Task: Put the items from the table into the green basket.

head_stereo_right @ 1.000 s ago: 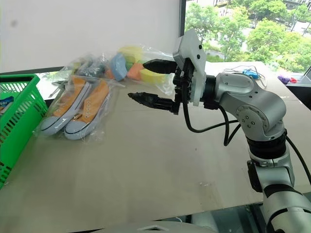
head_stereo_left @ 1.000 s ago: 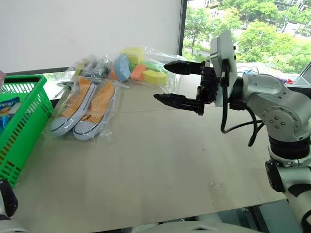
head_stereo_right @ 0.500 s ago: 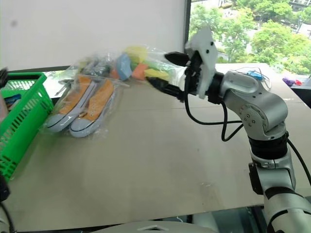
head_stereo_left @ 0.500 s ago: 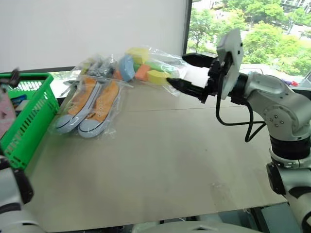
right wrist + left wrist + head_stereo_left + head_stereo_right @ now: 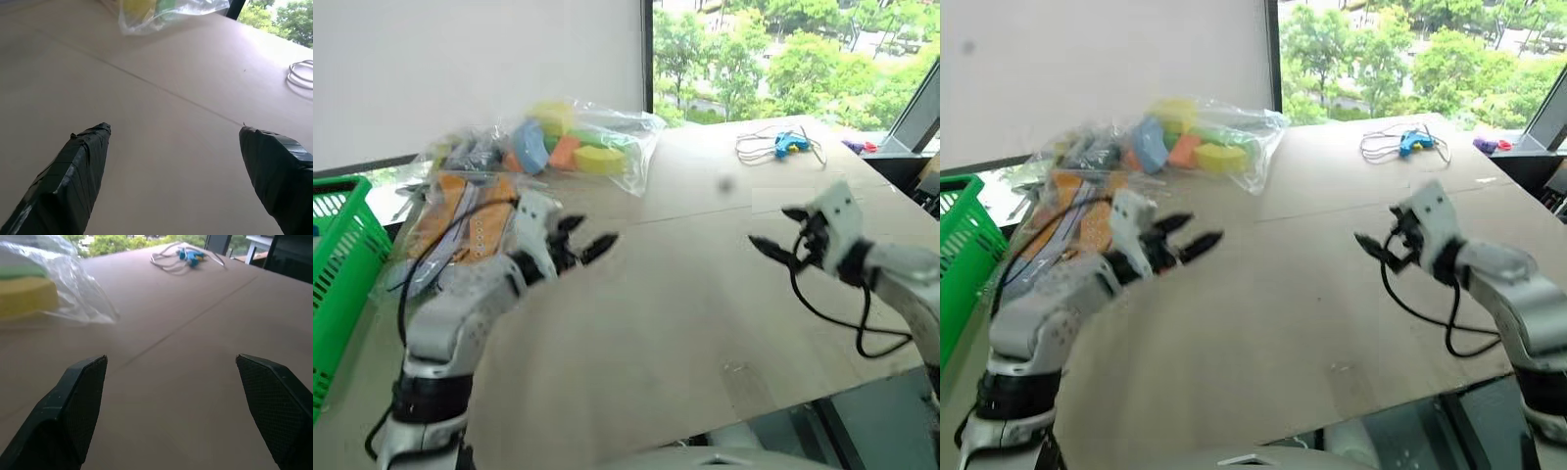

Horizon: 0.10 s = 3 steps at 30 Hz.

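The clear bag of colourful foam shapes lies at the back of the beige table. Left of it are the orange-and-white sneakers in their clear bag, partly hidden behind my left arm. The green basket stands at the table's left end, and its inside is out of sight. My left gripper hovers open over the table's middle, just right of the sneakers, with nothing in it. My right gripper is open and empty above the right half, pointing left. The left wrist view shows a yellow foam shape in its bag ahead.
A coiled white cable with a blue piece lies at the table's far right. A white wall and a window close off the back. The table's front edge runs below both grippers.
My left arm has swung in from the basket side to the table's middle and its gripper has opened. My right gripper has dropped and drawn back right from the foam bag. The camera has turned.
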### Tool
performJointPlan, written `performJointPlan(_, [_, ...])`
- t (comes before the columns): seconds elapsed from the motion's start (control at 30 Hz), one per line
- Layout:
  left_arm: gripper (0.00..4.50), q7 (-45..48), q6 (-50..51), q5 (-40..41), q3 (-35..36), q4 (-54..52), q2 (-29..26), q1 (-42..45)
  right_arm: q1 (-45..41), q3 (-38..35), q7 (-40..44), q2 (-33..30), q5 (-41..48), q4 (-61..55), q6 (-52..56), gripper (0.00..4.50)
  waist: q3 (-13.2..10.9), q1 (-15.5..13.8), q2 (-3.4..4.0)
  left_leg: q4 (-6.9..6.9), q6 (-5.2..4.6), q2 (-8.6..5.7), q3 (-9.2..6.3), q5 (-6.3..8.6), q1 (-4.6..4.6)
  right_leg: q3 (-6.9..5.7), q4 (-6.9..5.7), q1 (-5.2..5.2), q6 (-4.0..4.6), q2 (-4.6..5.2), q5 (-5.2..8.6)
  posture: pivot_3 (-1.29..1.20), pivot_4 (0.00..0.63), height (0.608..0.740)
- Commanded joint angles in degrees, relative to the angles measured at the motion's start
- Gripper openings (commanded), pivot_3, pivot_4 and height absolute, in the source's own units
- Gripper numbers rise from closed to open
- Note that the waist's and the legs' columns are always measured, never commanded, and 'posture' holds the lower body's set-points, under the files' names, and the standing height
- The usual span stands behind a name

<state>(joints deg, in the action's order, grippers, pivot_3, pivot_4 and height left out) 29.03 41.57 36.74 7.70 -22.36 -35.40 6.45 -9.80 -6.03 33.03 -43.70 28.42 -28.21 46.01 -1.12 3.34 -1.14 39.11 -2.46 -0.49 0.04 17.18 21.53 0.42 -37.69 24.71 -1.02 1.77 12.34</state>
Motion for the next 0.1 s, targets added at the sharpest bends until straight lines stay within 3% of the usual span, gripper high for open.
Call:
performJointPlan(0.03, [4.32, 2.03, 0.22, 2.19, 4.11, -5.42, -1.53, -4.27, 3.06, -4.32, 0.54, -0.91, 1.40, -5.46, 0.05, 4.50, -0.42, -0.04, 0.25, 0.02, 0.05, 0.00, -0.01, -0.03, -0.37, 0.08, -0.02, -0.32, 0.02, -0.10, 0.02, -0.10, 0.000, 0.740])
performJointPlan(0.1, [4.32, 2.92, 0.76, 2.88, 5.80, -6.03, -2.04, -8.31, 5.30, -5.74, -0.12, -0.10, 2.07, -6.37, 0.18, 4.50, -0.61, -0.01, 0.34, 0.00, 0.05, 0.03, -0.03, -0.02, -1.29, 0.13, 0.20, -1.24, -0.03, -0.30, 0.36, -0.10, 0.001, 0.740])
